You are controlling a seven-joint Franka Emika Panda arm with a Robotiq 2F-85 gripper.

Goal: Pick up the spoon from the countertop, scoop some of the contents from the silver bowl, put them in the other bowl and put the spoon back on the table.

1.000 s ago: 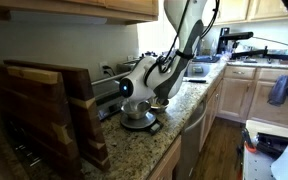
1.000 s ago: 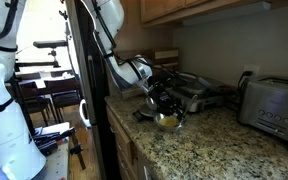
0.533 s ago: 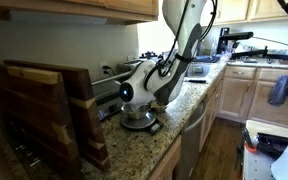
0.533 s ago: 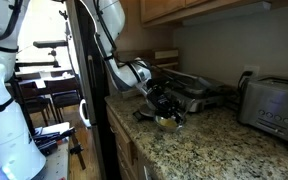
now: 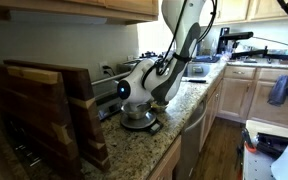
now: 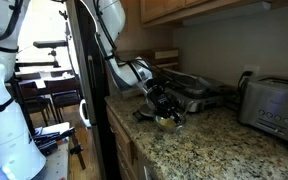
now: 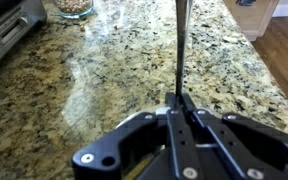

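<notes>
In the wrist view my gripper [image 7: 180, 100] is shut on the spoon [image 7: 181, 45]. Its thin dark handle runs straight up from the fingertips and out of the top edge. A small bowl [image 7: 74, 7] with brownish contents stands far ahead on the speckled granite countertop [image 7: 114, 60]. In both exterior views the arm bends low over the countertop [image 5: 189, 95], with the gripper [image 6: 164, 104] just above a bowl [image 6: 167, 122]. The silver bowl [image 5: 137, 118] sits under the wrist. The spoon's scoop end is hidden in every view.
A silver appliance [image 7: 4, 30] lies at the left of the wrist view. A toaster [image 6: 271, 108] stands along the wall and a flat grill [image 6: 189, 92] sits behind the gripper. Wooden cutting boards are close by. The counter edge drops to wood flooring [image 7: 284, 40].
The wrist has shifted slightly lower over the silver bowl. The gripper has stayed shut on the spoon.
</notes>
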